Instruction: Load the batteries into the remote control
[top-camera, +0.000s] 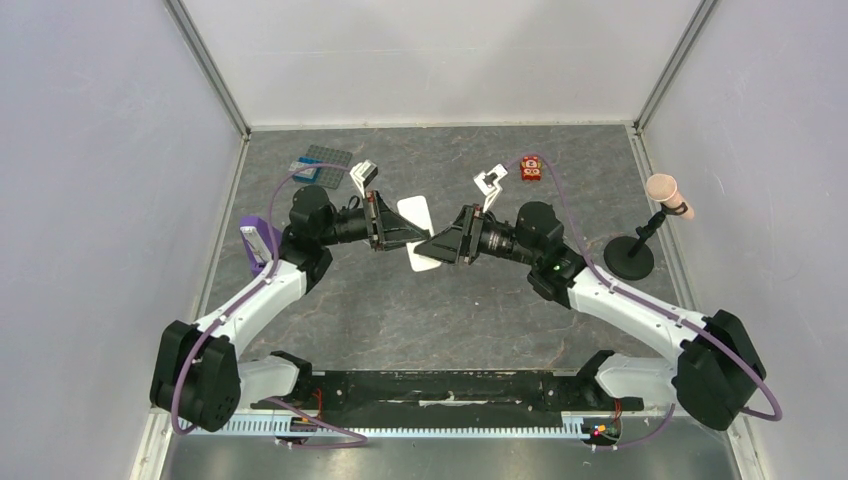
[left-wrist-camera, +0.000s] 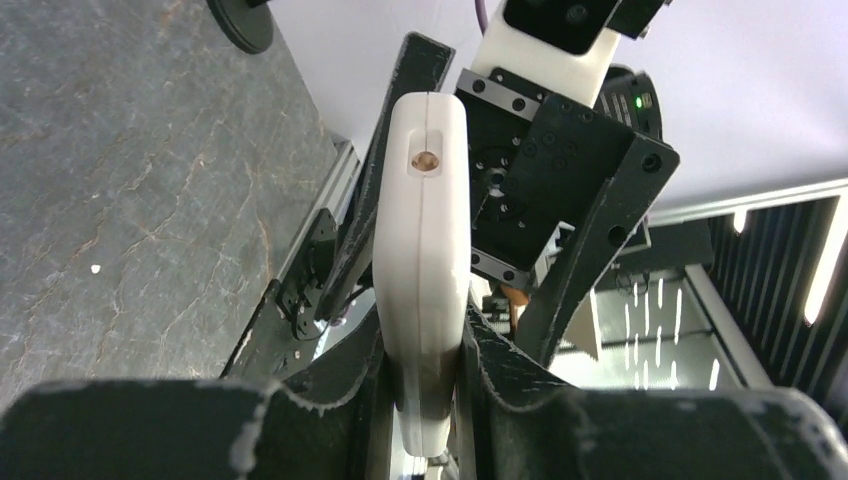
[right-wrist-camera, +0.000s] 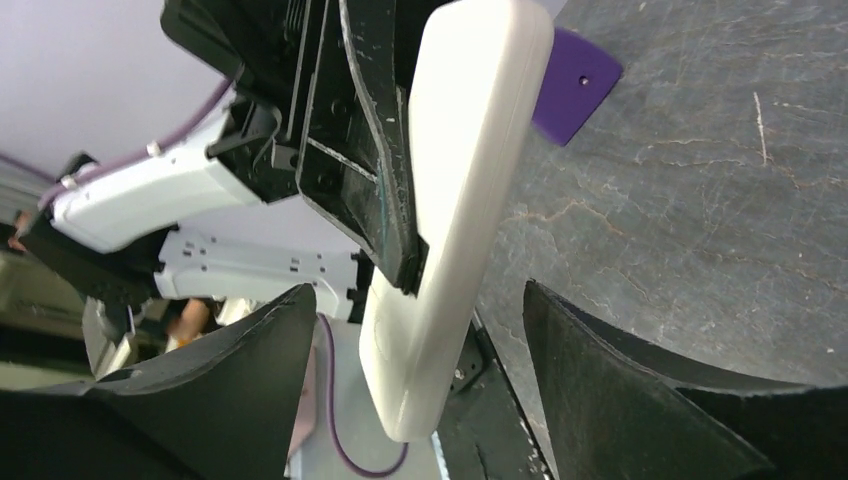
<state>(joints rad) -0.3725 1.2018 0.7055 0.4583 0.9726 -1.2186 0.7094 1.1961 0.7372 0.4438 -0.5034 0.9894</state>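
The white remote control (top-camera: 414, 212) is held off the table at the middle, plain white side showing. My left gripper (top-camera: 392, 230) is shut on it; in the left wrist view the remote (left-wrist-camera: 422, 230) stands edge-on, clamped between my left gripper's (left-wrist-camera: 428, 385) fingers. My right gripper (top-camera: 442, 247) is open. In the right wrist view its jaws (right-wrist-camera: 415, 385) stand wide on either side of the remote's free end (right-wrist-camera: 440, 290) without touching it. I cannot make out the batteries in any view.
A red-orange toy block (top-camera: 531, 168) lies at the back right. A grey plate (top-camera: 326, 157) with a small blue item (top-camera: 304, 172) lies at the back left. A purple stand (top-camera: 255, 240) is at the left. A black-based stand (top-camera: 630, 256) is at the right.
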